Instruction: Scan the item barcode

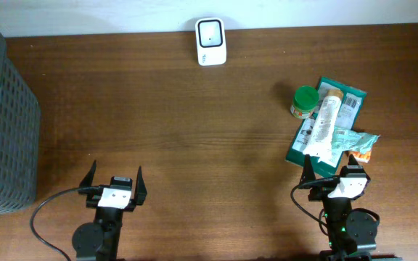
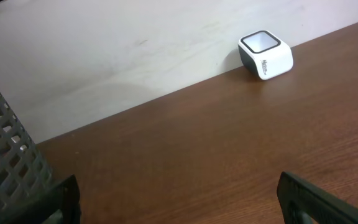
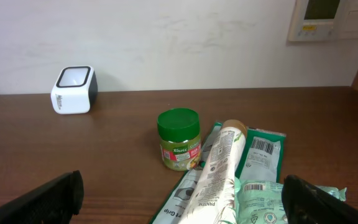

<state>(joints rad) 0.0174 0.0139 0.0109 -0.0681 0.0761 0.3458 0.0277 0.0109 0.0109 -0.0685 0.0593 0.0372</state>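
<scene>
A white barcode scanner [image 1: 210, 41] stands at the table's far edge by the wall; it also shows as a scanner [image 2: 265, 54] and scanner [image 3: 74, 89] in both wrist views. The items lie in a pile at the right: a white tube [image 1: 325, 125] across a green-and-white packet [image 1: 343, 109], a green-lidded jar [image 1: 305, 101] beside them, a pale green pouch [image 1: 350, 141]. My right gripper [image 1: 332, 172] stands open just in front of the pile, nothing between its fingers. My left gripper [image 1: 115, 180] is open at the front left, over bare wood.
A dark grey mesh basket [image 1: 2, 123] fills the left edge of the table. A cable loops back from each gripper along its arm. An orange wrapper corner [image 1: 363, 154] pokes out beside the pouch. A wall panel [image 3: 328, 18] hangs behind.
</scene>
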